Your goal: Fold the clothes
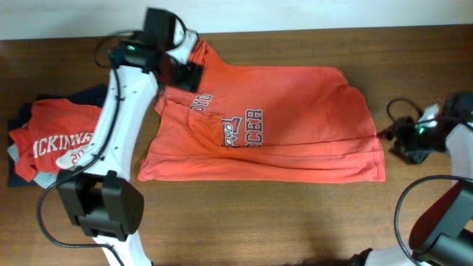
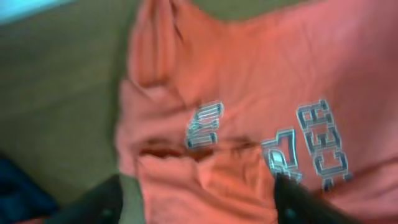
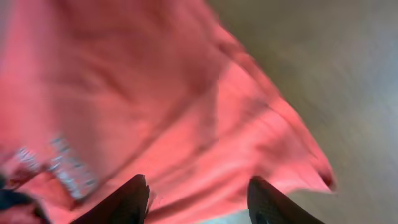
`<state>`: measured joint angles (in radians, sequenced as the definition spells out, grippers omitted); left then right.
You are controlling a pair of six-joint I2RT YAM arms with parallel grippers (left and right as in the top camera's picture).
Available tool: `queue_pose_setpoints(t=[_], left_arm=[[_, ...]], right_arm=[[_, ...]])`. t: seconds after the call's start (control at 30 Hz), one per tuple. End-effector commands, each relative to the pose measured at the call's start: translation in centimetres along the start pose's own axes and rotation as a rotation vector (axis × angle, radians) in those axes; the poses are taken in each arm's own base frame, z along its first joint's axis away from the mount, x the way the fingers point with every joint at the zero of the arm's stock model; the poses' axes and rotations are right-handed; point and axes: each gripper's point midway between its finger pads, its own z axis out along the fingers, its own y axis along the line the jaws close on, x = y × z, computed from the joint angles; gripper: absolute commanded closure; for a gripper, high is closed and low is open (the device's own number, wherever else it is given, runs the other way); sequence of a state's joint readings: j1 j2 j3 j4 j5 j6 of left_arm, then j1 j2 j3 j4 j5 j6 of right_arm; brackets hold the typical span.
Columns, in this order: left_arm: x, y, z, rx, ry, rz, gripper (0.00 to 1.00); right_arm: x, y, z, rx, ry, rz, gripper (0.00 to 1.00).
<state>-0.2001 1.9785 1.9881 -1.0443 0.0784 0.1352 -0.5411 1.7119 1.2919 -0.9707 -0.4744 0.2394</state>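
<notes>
The clothes include one orange-red T-shirt (image 1: 295, 118) lying flat across the middle of the wooden table, grey-and-white lettering (image 1: 240, 127) left of centre. Its left side is bunched, with a flap lying over the letters. My left gripper (image 1: 185, 72) hovers over the shirt's upper left corner. In the left wrist view this gripper (image 2: 198, 194) is open, its dark fingers (image 2: 106, 199) wide apart above the rumpled cloth (image 2: 249, 74). My right gripper (image 1: 393, 137) sits just off the shirt's right edge. In its wrist view it (image 3: 199, 183) is open, with the shirt (image 3: 124, 93) beyond the fingertips.
A stack of folded garments lies at the far left: a red shirt with white print (image 1: 59, 140) on top, navy cloth (image 1: 89, 96) beneath. The left arm's white links (image 1: 111, 125) cross between stack and shirt. Black cables (image 1: 403, 107) loop near the right arm. Bare table (image 1: 259, 214) runs along the front.
</notes>
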Motion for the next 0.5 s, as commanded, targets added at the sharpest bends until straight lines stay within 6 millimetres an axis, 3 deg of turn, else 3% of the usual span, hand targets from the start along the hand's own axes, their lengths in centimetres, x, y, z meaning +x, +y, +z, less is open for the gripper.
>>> queue_pose_setpoints(t=[0.0, 0.1, 0.23, 0.27, 0.47], left_arm=[[-1.4, 0.9, -0.3, -0.012, -0.052, 0.000, 0.38], [-1.2, 1.0, 2.0, 0.001, -0.032, -0.004, 0.39], [0.4, 0.7, 8.4, 0.047, 0.046, -0.012, 0.33], [0.5, 0.9, 10.1, 0.048, 0.049, -0.009, 0.32], [0.3, 2.2, 15.4, -0.007, 0.021, 0.030, 0.37]], right_arm=[[-1.1, 6.6, -2.3, -0.170, -0.050, -0.250, 0.47], [-1.3, 10.0, -2.9, -0.196, -0.078, -0.345, 0.47], [-1.3, 13.5, -3.1, -0.231, -0.113, -0.443, 0.37], [-1.2, 13.8, -3.0, -0.234, -0.112, -0.452, 0.37], [-0.4, 13.7, -2.8, -0.228, -0.081, -0.445, 0.37]])
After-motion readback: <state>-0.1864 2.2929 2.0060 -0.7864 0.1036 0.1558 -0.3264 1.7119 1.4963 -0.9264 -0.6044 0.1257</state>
